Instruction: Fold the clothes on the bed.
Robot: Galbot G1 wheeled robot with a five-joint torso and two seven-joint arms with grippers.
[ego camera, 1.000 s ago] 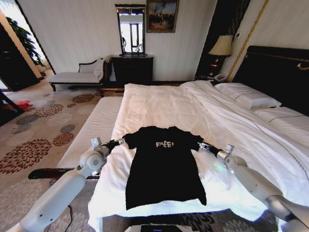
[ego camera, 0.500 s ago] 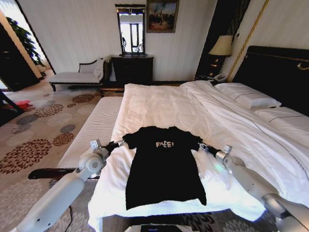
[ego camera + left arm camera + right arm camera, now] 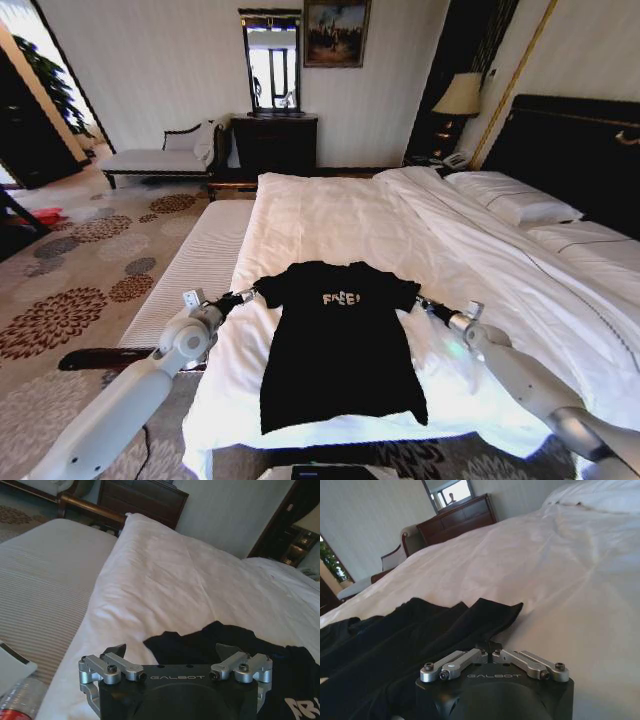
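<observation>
On your far left a patterned carpet (image 3: 70, 290) runs beside the bed (image 3: 330, 215), with a white-cushioned bench (image 3: 155, 160) against the far wall and a dark dresser (image 3: 274, 143) with a mirror (image 3: 271, 60) next to it. Your left gripper (image 3: 246, 294) sits low over the near left part of the bed, just beside the left sleeve of the black T-shirt (image 3: 340, 345); in the left wrist view the left gripper (image 3: 172, 651) has its fingers spread wide apart, with the sleeve edge of the T-shirt (image 3: 220, 640) lying between and just beyond them, not pinched. The T-shirt lies flat and face up near the foot edge of the bed, collar toward the far side, hem toward you, and its white "FREE!" lettering (image 3: 341, 298) reads across the chest. Your right gripper (image 3: 421, 302) sits at the right sleeve; in the right wrist view the right gripper (image 3: 490, 647) has its fingers drawn together at the sleeve edge of the T-shirt (image 3: 420, 635), but you cannot tell from here whether any fabric is caught between them. To the far right, white pillows (image 3: 512, 200) rest against the tall dark headboard (image 3: 575, 150), with a lamp (image 3: 460, 95) beside it.
</observation>
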